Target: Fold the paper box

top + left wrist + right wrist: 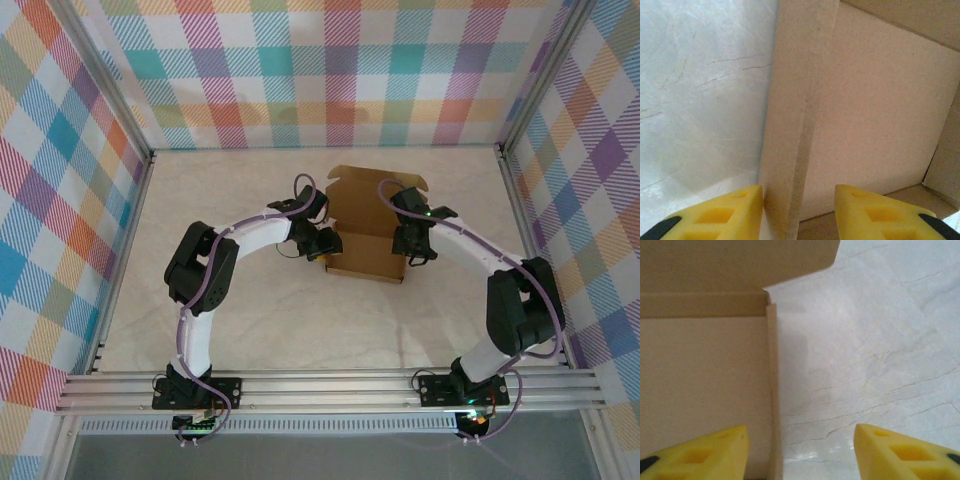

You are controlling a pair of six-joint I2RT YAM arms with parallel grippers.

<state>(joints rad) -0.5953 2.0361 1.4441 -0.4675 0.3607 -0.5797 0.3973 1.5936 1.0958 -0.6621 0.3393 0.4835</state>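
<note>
Pale marbled tabletop (250, 320) ringed by plaid walls (340, 70); the paper box (365, 235) sits centre frame, half-erected. Both the left gripper (799, 192) and the right gripper (801, 429) stand open, each straddling a side wall.

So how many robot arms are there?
2. The left arm curves in to the paper box's left side, the right arm to its right side. None seems hidden.
</note>
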